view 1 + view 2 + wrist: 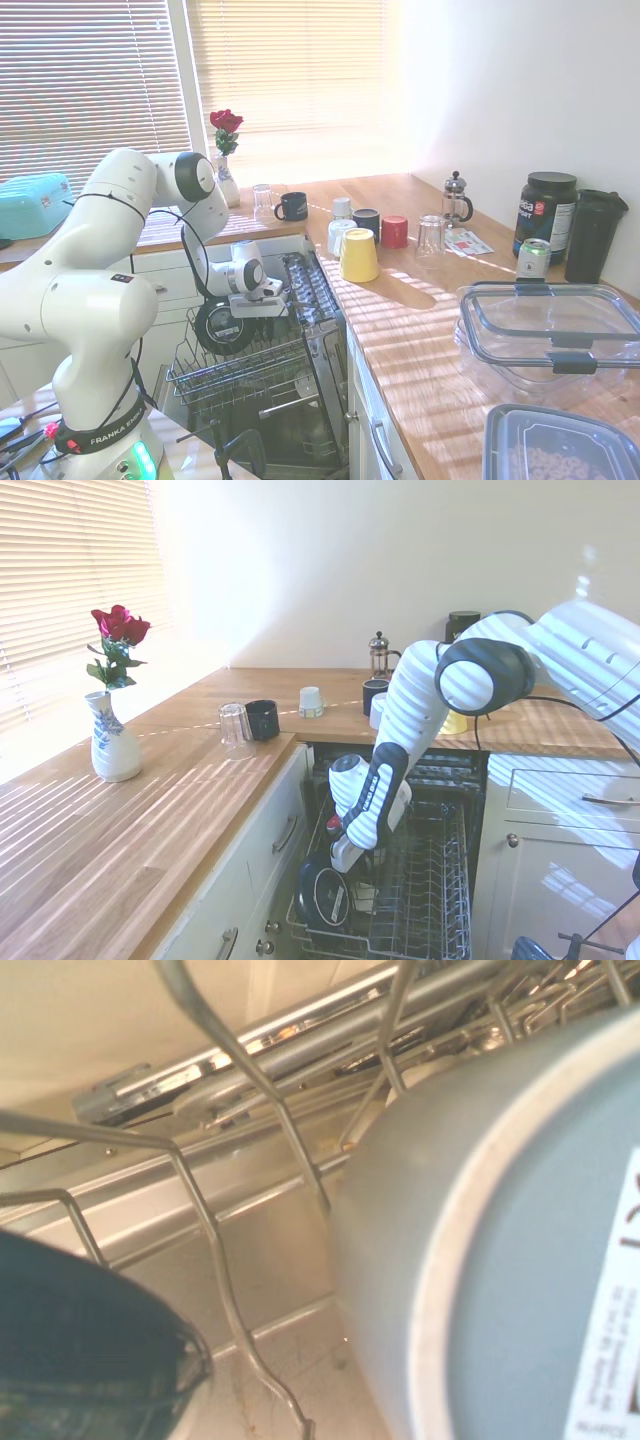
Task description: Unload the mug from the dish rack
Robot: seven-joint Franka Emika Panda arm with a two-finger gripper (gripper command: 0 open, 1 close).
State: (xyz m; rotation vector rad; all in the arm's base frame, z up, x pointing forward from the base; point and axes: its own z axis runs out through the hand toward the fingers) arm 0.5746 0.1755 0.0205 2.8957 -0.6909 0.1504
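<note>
My end effector [372, 865] is down inside the dish rack [440, 900], hemmed by upright tines, the black plate [322, 892] just beside it. The plate stands on edge close to my wrist. I cannot tell whether my grip is clenched or released.

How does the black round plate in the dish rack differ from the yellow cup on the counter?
The black plate stands on edge among the tines of the dish rack; the yellow cup sits upside down on the wooden counter. The plate is flat, round and dark; the cup is tall, tapered and bright. Neither touches the tool.
</note>
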